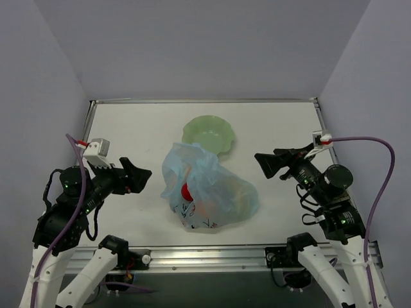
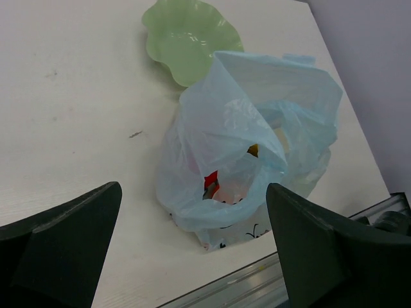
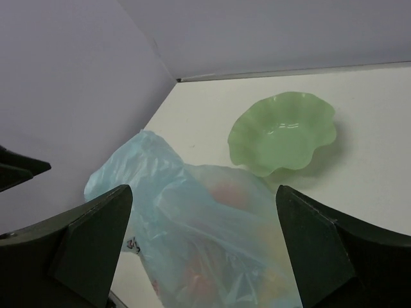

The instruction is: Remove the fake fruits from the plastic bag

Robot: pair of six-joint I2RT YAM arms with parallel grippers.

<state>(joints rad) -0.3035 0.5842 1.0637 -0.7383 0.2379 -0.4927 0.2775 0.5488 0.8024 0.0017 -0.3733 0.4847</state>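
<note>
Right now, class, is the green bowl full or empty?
Empty: the bowl shows only bare green inside; the fake fruits sit in the plastic bag.

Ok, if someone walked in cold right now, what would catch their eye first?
First, the crinkly light-blue plastic bag slumped mid-table, with the red and orange of the fake fruits showing through it. Just behind it sits the pale green scalloped bowl, empty. The left gripper and right gripper flank the bag, both open and touching nothing.
</note>
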